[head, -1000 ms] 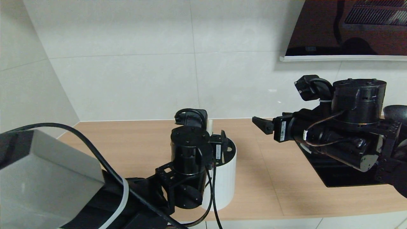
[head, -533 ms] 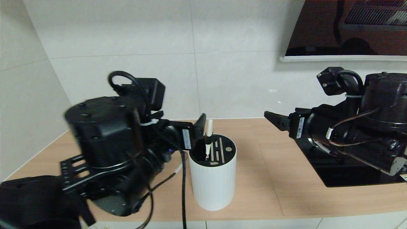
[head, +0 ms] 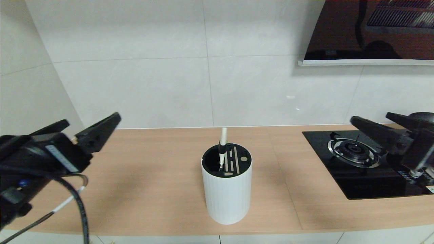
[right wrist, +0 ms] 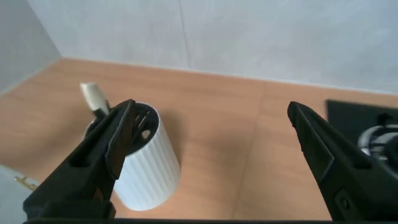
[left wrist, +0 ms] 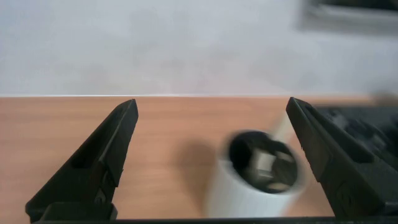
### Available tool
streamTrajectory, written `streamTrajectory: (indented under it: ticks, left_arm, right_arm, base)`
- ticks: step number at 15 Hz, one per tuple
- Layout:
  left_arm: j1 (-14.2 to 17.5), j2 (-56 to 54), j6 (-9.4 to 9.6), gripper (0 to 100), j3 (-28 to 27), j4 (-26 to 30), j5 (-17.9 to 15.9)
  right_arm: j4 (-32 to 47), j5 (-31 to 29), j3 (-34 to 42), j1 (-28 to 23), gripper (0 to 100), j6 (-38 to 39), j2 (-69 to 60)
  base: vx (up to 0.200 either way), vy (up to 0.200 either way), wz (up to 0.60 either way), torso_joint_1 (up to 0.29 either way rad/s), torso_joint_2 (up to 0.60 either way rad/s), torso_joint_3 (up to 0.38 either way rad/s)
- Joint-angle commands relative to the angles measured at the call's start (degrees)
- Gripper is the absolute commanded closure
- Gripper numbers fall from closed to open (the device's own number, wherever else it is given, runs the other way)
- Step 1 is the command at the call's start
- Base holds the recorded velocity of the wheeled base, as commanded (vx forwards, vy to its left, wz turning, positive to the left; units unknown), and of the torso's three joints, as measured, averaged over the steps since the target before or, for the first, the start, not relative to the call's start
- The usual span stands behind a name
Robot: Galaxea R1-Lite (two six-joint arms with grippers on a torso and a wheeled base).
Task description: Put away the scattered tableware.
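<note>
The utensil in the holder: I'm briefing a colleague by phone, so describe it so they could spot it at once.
On the wooden countertop, left of the black gas hob, stands a white ribbed holder with a black slotted top. The utensil rises upright from the large opening in that top. It alone stands there: a slim cream handle with a black band.

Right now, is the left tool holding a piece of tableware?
No, the left tool is open with nothing between its jaws, and the white-handled utensil stands in the white holder on the counter.
</note>
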Motion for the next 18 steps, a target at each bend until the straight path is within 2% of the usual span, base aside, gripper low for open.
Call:
streamTrajectory:
  ticks: [1,3,4,5,6,7,8,10,11,13,14,15,16,17,18]
  left_arm:
    - [6.86,-16.82,0.99,0,3.73,8.78,-0.12]
    - [11.34,-27.63,2.14,0,5.22,18.98,-0.56]
    - [13.54,-33.96,2.57,0,5.14,24.69,-2.05]
    - [15.3,-36.51,2.57,0,5.14,27.06,-3.02]
    - [18.55,-43.01,2.75,0,4.7,33.21,-6.18]
    - [20.04,-46.26,3.45,0,4.26,36.55,-7.5]
    - [22.5,-50.04,5.39,0,3.55,40.33,-8.47]
    - [25.05,-55.67,10.05,0,3.91,42.09,-9.88]
    - [26.2,-56.55,10.66,0,4.17,41.92,-9.79]
    - [29.01,-56.9,10.22,0,4.08,41.74,-9.79]
    - [31.38,-59.01,11.01,0,4.43,42.09,-10.31]
    - [32.52,-61.21,12.59,0,5.31,42.71,-10.93]
    - [32.96,-62.17,13.56,0,6.63,43.23,-11.19]
    - [32.96,-62.17,13.56,0,7.24,43.15,-11.11]
    - [32.96,-62.17,13.47,0,10.85,43.15,-11.28]
  right_arm:
    - [2.61,0.12,7.21,-5.93,0,-2.62,-16.22]
    - [7.0,0.64,9.59,-12.52,0,-5.26,-24.04]
    - [10.87,0.64,9.94,-15.86,0,-5.35,-27.82]
    - [13.24,0.82,10.2,-17.79,0,-5.35,-30.54]
    - [17.9,2.49,10.47,-21.13,0,-5.43,-36.78]
    - [20.1,3.63,10.47,-22.72,0,-5.87,-40.04]
    - [22.38,4.51,10.47,-24.39,0,-6.84,-44.08]
    - [26.78,4.77,11.61,-26.58,0,-10.36,-51.46]
    - [28.19,5.48,12.58,-27.2,0,-11.15,-54.27]
    - [30.21,8.55,14.69,-30.27,0,-11.41,-59.46]
    - [31.09,9.7,17.32,-32.12,0,-11.67,-62.62]
    - [30.38,8.73,18.9,-32.12,0,-11.94,-62.62]
    - [30.03,7.76,19.08,-32.12,0,-11.15,-62.62]
    - [30.03,7.76,19.34,-32.12,0,-10.62,-62.62]
    - [29.94,7.76,22.33,-32.12,0,-7.28,-62.62]
  base:
    - [0.0,0.0,0.0,0.0,0.0,0.0]
    - [0.0,0.0,0.0,0.0,0.0,0.0]
    - [0.0,0.0,0.0,0.0,0.0,0.0]
    - [0.0,0.0,0.0,0.0,0.0,0.0]
    - [0.0,0.0,0.0,0.0,0.0,0.0]
    - [0.0,0.0,0.0,0.0,0.0,0.0]
    - [0.0,0.0,0.0,0.0,0.0,0.0]
    - [0.0,0.0,0.0,0.0,0.0,0.0]
    - [0.0,0.0,0.0,0.0,0.0,0.0]
    - [0.0,0.0,0.0,0.0,0.0,0.0]
    - [0.0,0.0,0.0,0.0,0.0,0.0]
    - [0.0,0.0,0.0,0.0,0.0,0.0]
    - [0.0,0.0,0.0,0.0,0.0,0.0]
    - [0.0,0.0,0.0,0.0,0.0,0.0]
    - [0.0,0.0,0.0,0.0,0.0,0.0]
